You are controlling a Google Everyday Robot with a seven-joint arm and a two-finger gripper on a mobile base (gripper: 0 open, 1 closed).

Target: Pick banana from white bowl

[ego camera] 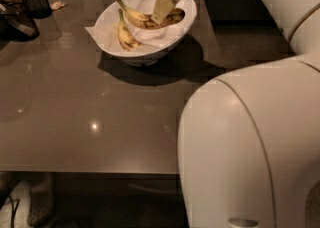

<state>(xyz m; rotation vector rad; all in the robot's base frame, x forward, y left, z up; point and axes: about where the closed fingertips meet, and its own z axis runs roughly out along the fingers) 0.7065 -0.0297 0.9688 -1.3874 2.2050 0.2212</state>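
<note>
The white bowl (pixel 114 47), lined with crinkled white paper, stands at the far side of the brown table. The banana (pixel 137 18), long and slim with dark brown streaks toward its right end, lies across the bowl's upper part with its left tip above the rim. My gripper (pixel 163 9) comes down from above onto the banana's middle and is shut on it; one pale finger (pixel 162 7) shows in front of the fruit. A shorter, stubbier banana (pixel 125 35) lies in the bowl's left half.
My arm's big white links (pixel 250 142) fill the right foreground and hide that part of the table. A black mesh cup (pixel 37 1) and a dark object (pixel 17 22) stand at the far left. The table's front edge (pixel 90 173) runs across the bottom.
</note>
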